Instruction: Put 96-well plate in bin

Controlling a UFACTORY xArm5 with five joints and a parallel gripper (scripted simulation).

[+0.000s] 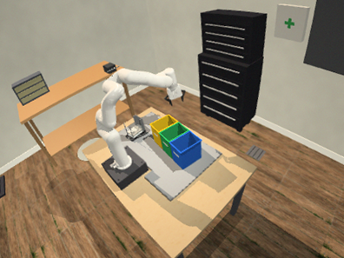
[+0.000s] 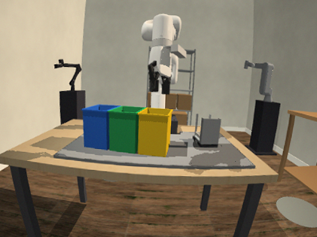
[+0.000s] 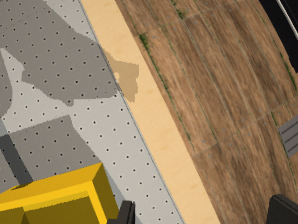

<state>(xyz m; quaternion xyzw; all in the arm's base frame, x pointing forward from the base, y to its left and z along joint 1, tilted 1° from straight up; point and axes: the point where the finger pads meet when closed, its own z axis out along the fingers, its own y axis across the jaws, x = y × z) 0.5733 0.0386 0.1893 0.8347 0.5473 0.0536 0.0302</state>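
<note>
The stack rack K1 [image 1: 135,129] stands on the grey mat at the far end of the table, with the plates inside it; it also shows in the exterior view [image 2: 208,132]. The green bin [image 1: 174,137] stands between the yellow bin [image 1: 164,127] and the blue bin [image 1: 186,148], all upright. In the exterior view they are the blue bin, green bin and yellow bin, from left to right. My gripper [image 1: 175,96] is open and empty, high above the table's far edge, beyond the yellow bin. The wrist view shows its fingers over the table edge beside the yellow bin [image 3: 49,212].
A black drawer cabinet [image 1: 230,66] stands behind the table on the right. A wooden shelf table [image 1: 68,106] stands at the back left. Two other robot arms on pedestals [image 2: 264,106] [image 2: 71,97] stand further off.
</note>
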